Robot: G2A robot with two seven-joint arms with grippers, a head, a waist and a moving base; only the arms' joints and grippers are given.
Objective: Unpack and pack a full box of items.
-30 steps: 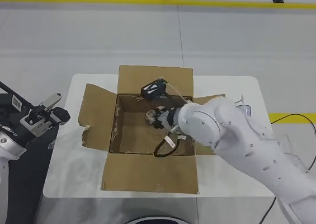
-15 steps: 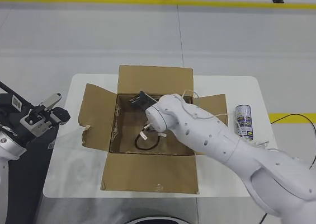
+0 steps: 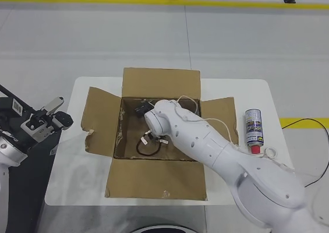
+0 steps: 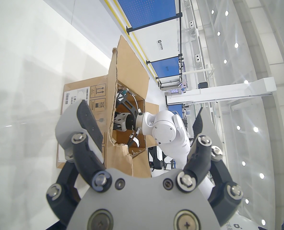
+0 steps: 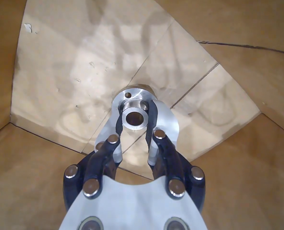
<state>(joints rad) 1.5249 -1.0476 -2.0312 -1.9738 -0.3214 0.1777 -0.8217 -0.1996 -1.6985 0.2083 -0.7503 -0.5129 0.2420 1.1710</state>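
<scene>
An open cardboard box (image 3: pixel 161 83) stands on the white table (image 3: pixel 74 175), flaps spread out. My right arm bends down into it, wrist near the box's middle. Seen from the right wrist, my right gripper (image 5: pixel 135 114) is opening around a small shiny metal flanged bushing (image 5: pixel 132 95), which stands on the bare box floor (image 5: pixel 72 60). My left gripper (image 3: pixel 55 110) hangs open beyond the table's left edge. Between its fingers (image 4: pixel 142 113) is nothing, and it faces the box's side (image 4: pixel 84 96).
A spray can (image 3: pixel 252 127) lies on the table right of the box, with a small white ring (image 3: pixel 269 152) just in front of it. A black cable loop (image 3: pixel 147 149) on my right arm hangs inside the box. Bare table shows left of the box.
My right arm has moved a little left toward the box's middle and dipped deeper inside, its gripper now opening around the metal part. The left arm has stayed put.
</scene>
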